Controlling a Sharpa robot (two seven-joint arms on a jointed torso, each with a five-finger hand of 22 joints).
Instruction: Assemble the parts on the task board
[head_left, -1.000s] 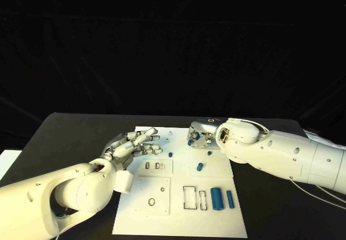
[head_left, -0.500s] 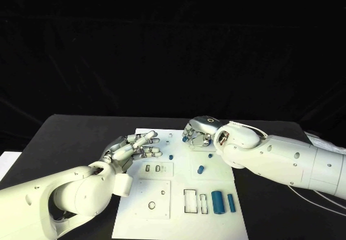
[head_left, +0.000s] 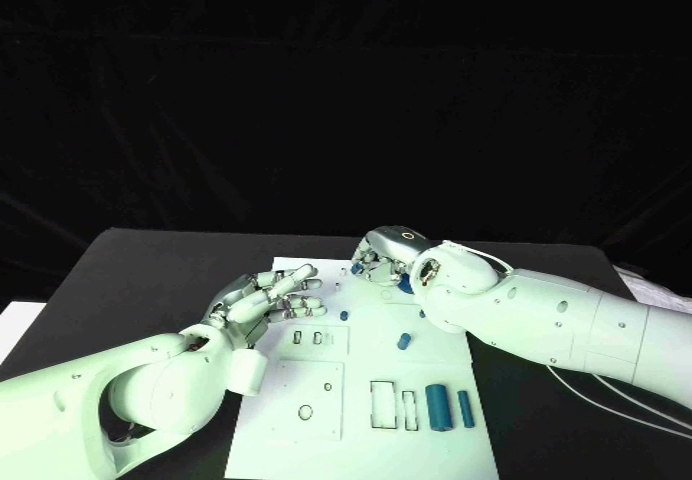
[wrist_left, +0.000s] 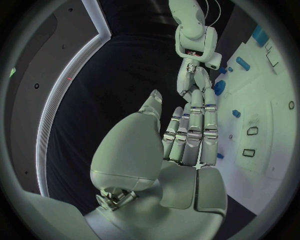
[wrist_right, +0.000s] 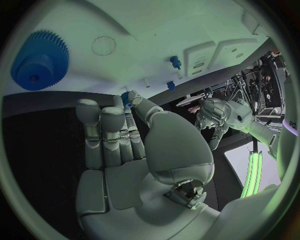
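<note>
I am looking down at a black table (head_left: 144, 270) with the task board (head_left: 361, 440), a long white plate, lying lengthwise in the middle of it, its flat face cut with rectangular and round recesses. My left arm (head_left: 101, 410) is reaching in from the near left side, and my left hand (head_left: 267, 297) is hovering over the board's left edge with its fingers stretched out and slightly apart, gripping nothing. My right arm (head_left: 562, 320) is coming across from the right side, and my right hand (head_left: 378, 262) is hanging over the far end of the board with its fingers bent downward; in the right wrist view a small blue piece (wrist_right: 125, 97) is showing at the fingertips (wrist_right: 133, 99), but I cannot tell whether the hand is actually pinching it. The parts are blue and are sitting scattered on the white board. The largest is a toothed blue gear (wrist_right: 37, 57) with a raised hub, lying flat near the far end of the board. On the near right part of the board a thick blue cylinder (head_left: 434, 408) is lying beside a thinner blue bar (head_left: 464, 405), both lengthwise and just right of two narrow rectangular slots (head_left: 381, 403). Further up the board a short blue peg (head_left: 405, 341) is lying on the white surface, and a smaller blue peg (head_left: 343, 315) is standing near the left hand's fingertips.
</note>
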